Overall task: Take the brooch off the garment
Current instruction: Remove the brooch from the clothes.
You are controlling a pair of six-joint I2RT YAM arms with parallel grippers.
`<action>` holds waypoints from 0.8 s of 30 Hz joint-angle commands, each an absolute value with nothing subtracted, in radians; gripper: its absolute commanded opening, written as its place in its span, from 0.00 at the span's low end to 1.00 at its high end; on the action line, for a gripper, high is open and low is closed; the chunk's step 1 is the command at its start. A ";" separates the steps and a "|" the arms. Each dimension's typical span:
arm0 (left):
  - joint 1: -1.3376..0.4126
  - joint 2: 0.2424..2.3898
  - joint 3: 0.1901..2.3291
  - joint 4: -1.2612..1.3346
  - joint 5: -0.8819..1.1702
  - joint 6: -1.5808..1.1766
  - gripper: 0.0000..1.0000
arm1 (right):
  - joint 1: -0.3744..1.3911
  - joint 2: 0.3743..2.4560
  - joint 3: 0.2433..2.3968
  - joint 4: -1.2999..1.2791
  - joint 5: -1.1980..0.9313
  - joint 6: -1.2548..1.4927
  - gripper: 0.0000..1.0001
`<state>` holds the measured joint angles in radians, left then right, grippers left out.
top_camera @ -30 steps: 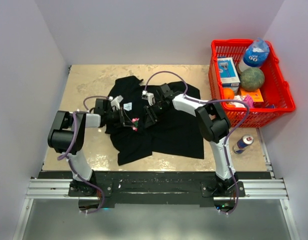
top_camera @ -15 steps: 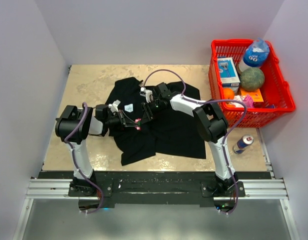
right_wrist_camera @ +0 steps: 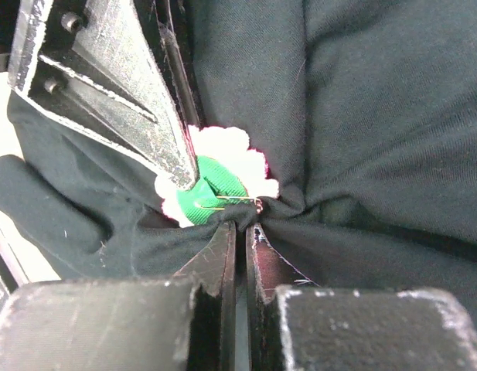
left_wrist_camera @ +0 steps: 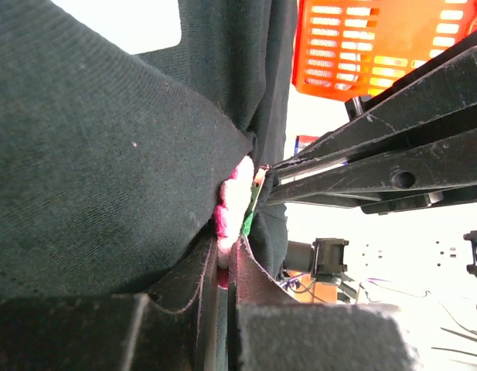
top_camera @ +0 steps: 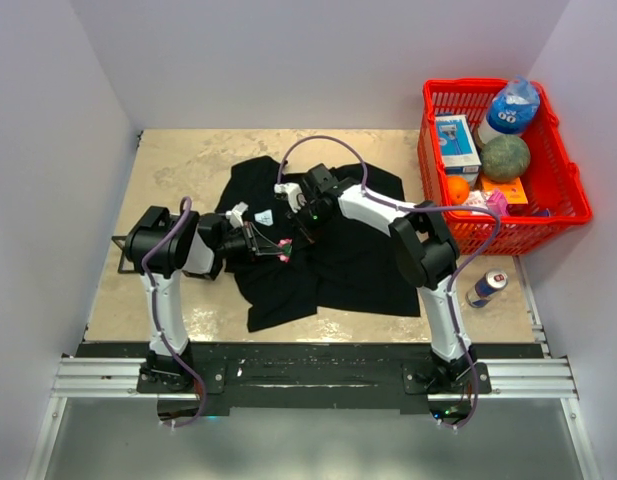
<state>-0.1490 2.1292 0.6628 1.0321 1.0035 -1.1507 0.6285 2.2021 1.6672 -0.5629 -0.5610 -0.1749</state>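
The black garment (top_camera: 338,262) lies bunched in the middle of the table. The brooch (top_camera: 285,248) is a tiny pink spot between the two grippers. My left gripper (top_camera: 279,247) is shut on the brooch; in the left wrist view the pink and white brooch (left_wrist_camera: 233,197) sits pinched at the fingertips (left_wrist_camera: 201,270), with shirt fabric (left_wrist_camera: 99,154) draped over it. My right gripper (top_camera: 301,231) is shut on a fold of the garment (right_wrist_camera: 377,116) right beside the brooch's white and green back (right_wrist_camera: 215,185), where a thin gold pin shows. The left gripper's finger (right_wrist_camera: 107,85) presses on the brooch.
A red basket (top_camera: 560,212) with a bottle, a box, a ball and fruit stands at the right; it also shows in the left wrist view (left_wrist_camera: 369,46). A drink can (top_camera: 485,288) lies in front of the basket. Walls close in the table on three sides.
My left arm has moved right, carrying the brooch and shirt with it. My right gripper has stayed nearly in place. The shirt's near hem has shifted right.
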 commanded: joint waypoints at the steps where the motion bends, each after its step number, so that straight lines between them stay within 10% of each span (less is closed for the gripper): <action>1: -0.221 2.132 0.735 1.267 0.904 -1.259 0.00 | 0.788 2.313 1.709 -0.743 -0.716 -0.181 0.00; 24: -0.227 1.918 0.813 0.864 0.758 -0.790 0.00 | 0.669 2.151 1.749 -0.779 -0.539 -0.265 0.00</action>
<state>-0.2729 2.0811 0.8585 0.8726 0.7959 -0.9405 0.7353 2.2395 1.7981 -0.8295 -0.5041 -0.3374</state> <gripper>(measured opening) 0.074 0.033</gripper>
